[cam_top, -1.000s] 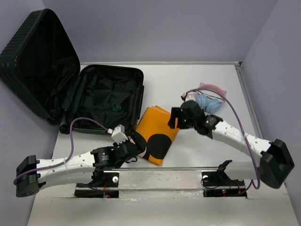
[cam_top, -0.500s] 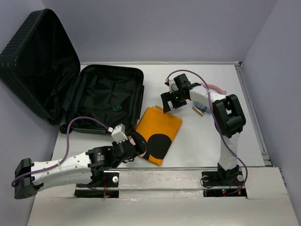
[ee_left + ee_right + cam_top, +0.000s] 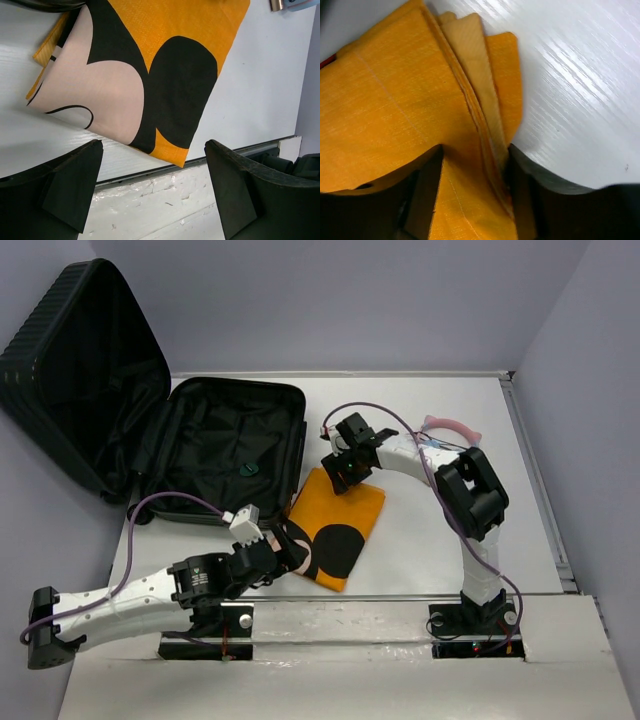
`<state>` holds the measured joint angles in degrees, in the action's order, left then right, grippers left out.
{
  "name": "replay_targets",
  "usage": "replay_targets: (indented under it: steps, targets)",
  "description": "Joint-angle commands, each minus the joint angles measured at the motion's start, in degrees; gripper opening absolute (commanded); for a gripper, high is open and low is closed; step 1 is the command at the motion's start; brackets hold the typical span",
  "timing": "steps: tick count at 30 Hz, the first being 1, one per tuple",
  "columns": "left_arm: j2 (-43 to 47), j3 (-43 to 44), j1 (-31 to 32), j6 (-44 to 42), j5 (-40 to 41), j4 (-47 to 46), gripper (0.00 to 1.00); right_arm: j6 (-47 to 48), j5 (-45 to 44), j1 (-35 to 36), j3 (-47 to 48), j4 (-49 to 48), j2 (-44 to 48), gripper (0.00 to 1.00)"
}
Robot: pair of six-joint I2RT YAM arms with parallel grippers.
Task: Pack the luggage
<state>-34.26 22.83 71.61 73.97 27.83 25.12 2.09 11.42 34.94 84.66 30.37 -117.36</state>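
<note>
The luggage [image 3: 230, 450] lies open at the back left, its ribbed black lid [image 3: 80, 370] leaning on the wall and its dark lining bare. A folded orange cloth [image 3: 345, 515] with a black and pale cartoon print lies just right of it. My left gripper [image 3: 275, 550] hovers at the cloth's near left corner. In the left wrist view it [image 3: 154, 150] is open and holds nothing, with the cloth [image 3: 165, 30] ahead of it. My right gripper [image 3: 340, 472] is down on the cloth's far corner. Its jaws [image 3: 475, 150] press on both sides of the cloth's folded edge [image 3: 395, 100].
A pink and pale blue item [image 3: 450, 427] lies at the back right, partly behind the right arm. A metal strip [image 3: 350, 615] runs along the near table edge. Grey walls close in the back and both sides. A purple cable [image 3: 160, 505] loops by the luggage's near edge.
My right arm moved down and a little left to the cloth's far corner, and its jaws widened, then narrowed onto the fold. My left arm drew back slightly toward the near left.
</note>
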Motion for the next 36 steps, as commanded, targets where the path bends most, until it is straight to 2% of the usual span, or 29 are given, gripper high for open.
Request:
replay_targets:
  steps: [1, 2, 6, 11, 16, 19, 24, 28, 33, 36]
  targets:
    - [0.69, -1.21, 0.1, 0.65, 1.0, 0.02, 0.94, -6.48, -10.18, 0.48, -4.41, 4.43, -2.7, 0.38]
    - [-0.01, -1.21, 0.1, 0.21, 0.65, -1.03, 0.94, -7.79, -12.45, 0.48, -5.11, 4.43, -2.26, 0.23]
    - [-3.09, -1.91, 0.1, -0.85, -0.85, -5.5, 0.94, -11.74, -12.66, -1.53, -7.05, 2.59, 0.37, 0.07]
    - [-8.54, -2.09, 0.1, -1.9, -1.12, -10.53, 0.94, -14.3, -12.39, -7.34, -11.7, -1.1, 5.38, 0.07]
    - [-14.69, -0.51, -0.42, -2.6, 3.27, -15.09, 0.97, -16.76, -13.7, -10.07, -20.13, -3.91, 12.66, 0.07]
    - [-17.41, -0.07, -2.79, -4.09, 3.98, -18.52, 0.98, -16.85, -12.92, -10.59, -22.17, -4.27, 16.45, 0.07]
    - [-25.05, -0.51, -10.96, -10.6, -1.02, -25.64, 0.98, -17.03, -12.65, -10.59, -24.19, -4.44, 16.81, 0.07]
    - [-32.95, 1.95, -11.32, -12.18, -2.08, -29.52, 0.86, -17.2, -11.86, -10.59, -24.72, -4.88, 17.34, 0.07]
    - [-40.17, 4.94, -11.32, -13.5, -2.79, -30.92, 0.79, -17.64, -8.96, -10.59, -25.34, -6.11, 17.96, 0.07]
    - [-43.51, 5.91, -11.23, -13.77, -3.4, -32.94, 0.57, -18.17, -7.91, -10.59, -26.04, -7.08, 18.57, 0.07]
